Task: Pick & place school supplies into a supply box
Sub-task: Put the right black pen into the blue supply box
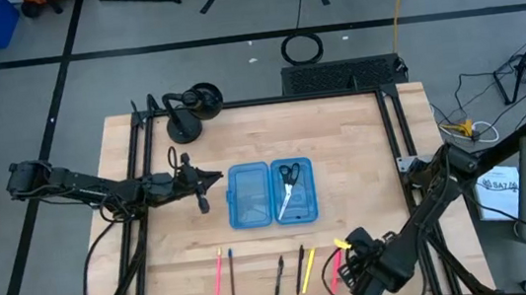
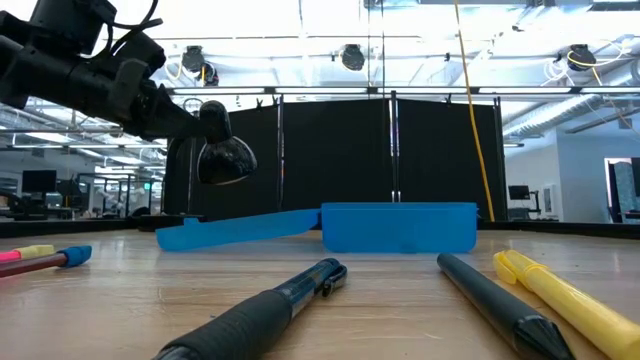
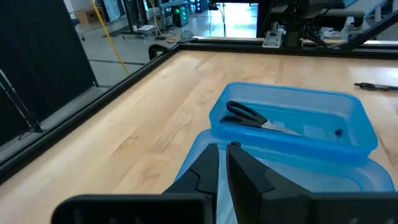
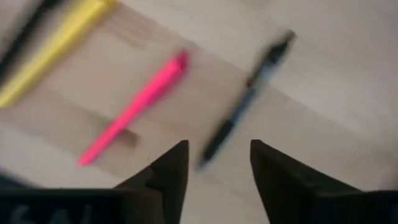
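The supply box (image 1: 273,193) lies open in the middle of the table, and the black-handled scissors (image 1: 289,186) lie in its right half (image 3: 292,118). Several pens and pencils lie in a row near the table's near edge: pink (image 1: 218,277), black (image 1: 279,278), yellow (image 1: 308,271). My left gripper (image 1: 215,178) is shut and hangs just left of the box. My right gripper (image 4: 217,155) is open over the right end of the row, above a black pen (image 4: 239,115) with a pink pen (image 4: 134,112) beside it.
A black desk lamp (image 1: 189,111) stands at the table's far left corner. A black metal frame (image 1: 395,132) runs along the table's edges. Bare wood lies between the box and the pen row. In the low view the box's left half (image 2: 240,228) slants slightly upward.
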`<state>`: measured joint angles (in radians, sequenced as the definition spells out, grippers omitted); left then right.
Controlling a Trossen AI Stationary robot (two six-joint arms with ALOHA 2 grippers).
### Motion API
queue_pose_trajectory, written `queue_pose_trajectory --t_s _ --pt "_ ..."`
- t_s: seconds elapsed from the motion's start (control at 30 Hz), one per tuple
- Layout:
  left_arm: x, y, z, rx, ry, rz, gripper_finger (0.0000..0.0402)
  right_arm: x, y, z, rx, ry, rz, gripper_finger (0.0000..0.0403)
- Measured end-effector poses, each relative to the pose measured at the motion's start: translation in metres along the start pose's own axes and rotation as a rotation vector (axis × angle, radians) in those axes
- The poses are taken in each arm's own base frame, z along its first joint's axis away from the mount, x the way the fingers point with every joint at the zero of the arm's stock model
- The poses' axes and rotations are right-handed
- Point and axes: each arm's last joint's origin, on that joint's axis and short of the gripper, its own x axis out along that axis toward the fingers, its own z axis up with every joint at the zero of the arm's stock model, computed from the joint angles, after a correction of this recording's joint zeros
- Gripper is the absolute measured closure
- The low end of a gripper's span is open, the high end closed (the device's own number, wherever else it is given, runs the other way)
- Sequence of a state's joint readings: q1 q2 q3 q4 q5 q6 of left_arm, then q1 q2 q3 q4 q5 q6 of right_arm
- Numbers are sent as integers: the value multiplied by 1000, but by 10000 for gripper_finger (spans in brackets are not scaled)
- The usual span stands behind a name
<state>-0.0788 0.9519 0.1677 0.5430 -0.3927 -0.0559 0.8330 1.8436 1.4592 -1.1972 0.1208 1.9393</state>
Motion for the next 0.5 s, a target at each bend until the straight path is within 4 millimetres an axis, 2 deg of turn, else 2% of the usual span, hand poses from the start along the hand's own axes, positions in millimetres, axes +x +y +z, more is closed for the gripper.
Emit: queue_pose_trajectory --t_s 0.17,0.5 --pt "0 0 0 -2 0 0 366 20 -8 -1 78 25 -57 210" --pt "0 0 0 -2 1 -1 366 64 -14 2 106 50 0 226"
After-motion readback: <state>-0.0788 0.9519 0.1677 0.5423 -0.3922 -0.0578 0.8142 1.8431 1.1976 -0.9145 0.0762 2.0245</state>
